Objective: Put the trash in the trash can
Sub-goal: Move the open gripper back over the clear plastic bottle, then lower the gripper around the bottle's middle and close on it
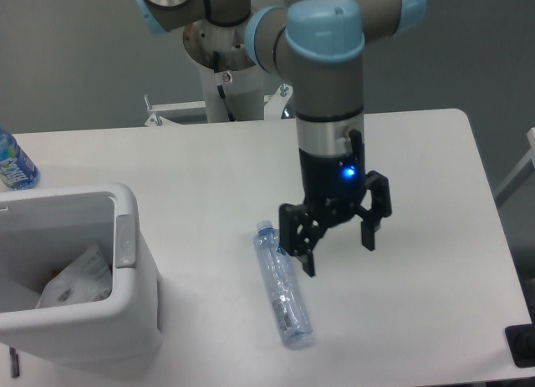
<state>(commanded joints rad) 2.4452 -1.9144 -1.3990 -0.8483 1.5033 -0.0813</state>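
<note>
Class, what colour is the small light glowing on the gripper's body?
Blue; the gripper shows it plainly in the fixed camera view.

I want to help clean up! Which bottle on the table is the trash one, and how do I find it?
Start at the big white trash can on the table's left side, then look right across the tabletop. The squashed clear bottle lies flat there, just left of the robot's open black hand. The other bottle, far back on the left, stands upright and wears a blue label.
</note>
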